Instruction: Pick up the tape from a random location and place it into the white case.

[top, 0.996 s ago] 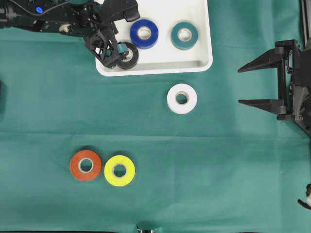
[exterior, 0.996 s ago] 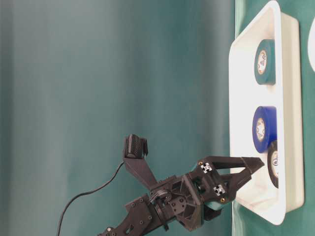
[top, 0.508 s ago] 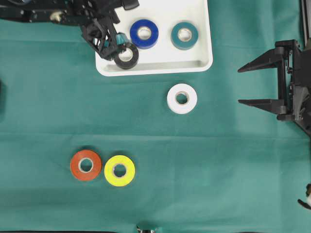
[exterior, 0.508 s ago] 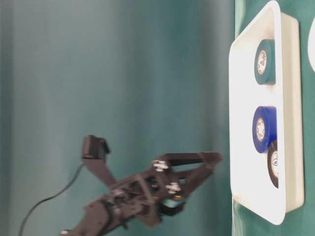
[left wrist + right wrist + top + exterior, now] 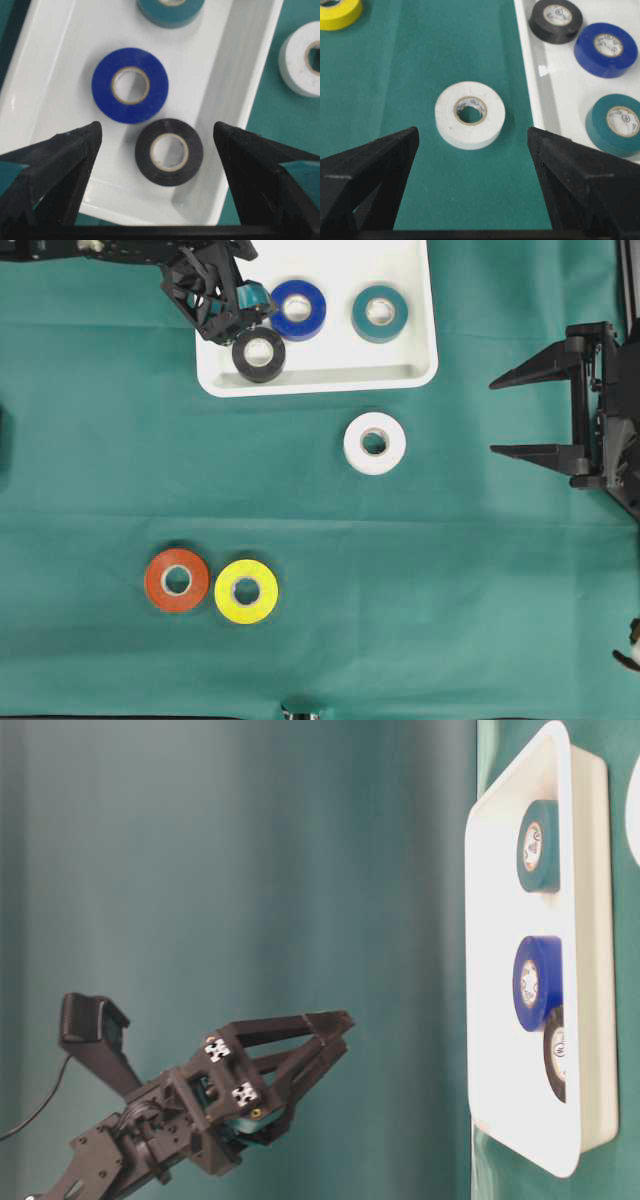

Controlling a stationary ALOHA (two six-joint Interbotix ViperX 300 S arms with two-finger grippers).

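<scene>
The white case (image 5: 420, 365) at the top holds a black tape (image 5: 259, 355), a blue tape (image 5: 297, 309) and a teal tape (image 5: 380, 313), all lying flat. A white tape (image 5: 374, 443) lies on the green cloth just below the case. My left gripper (image 5: 156, 130) hangs open and empty above the black tape (image 5: 169, 152), raised well off the case (image 5: 480, 970) in the table-level view. At the right edge my right gripper (image 5: 492, 417) is open and empty, facing the white tape (image 5: 470, 115) from a distance.
An orange tape (image 5: 177, 580) and a yellow tape (image 5: 246, 591) lie side by side on the cloth at the lower left. The left arm reaches in along the top left edge.
My open left gripper has risen up and away from the case's left corner, leaving the black tape inside. The right arm has not moved.
</scene>
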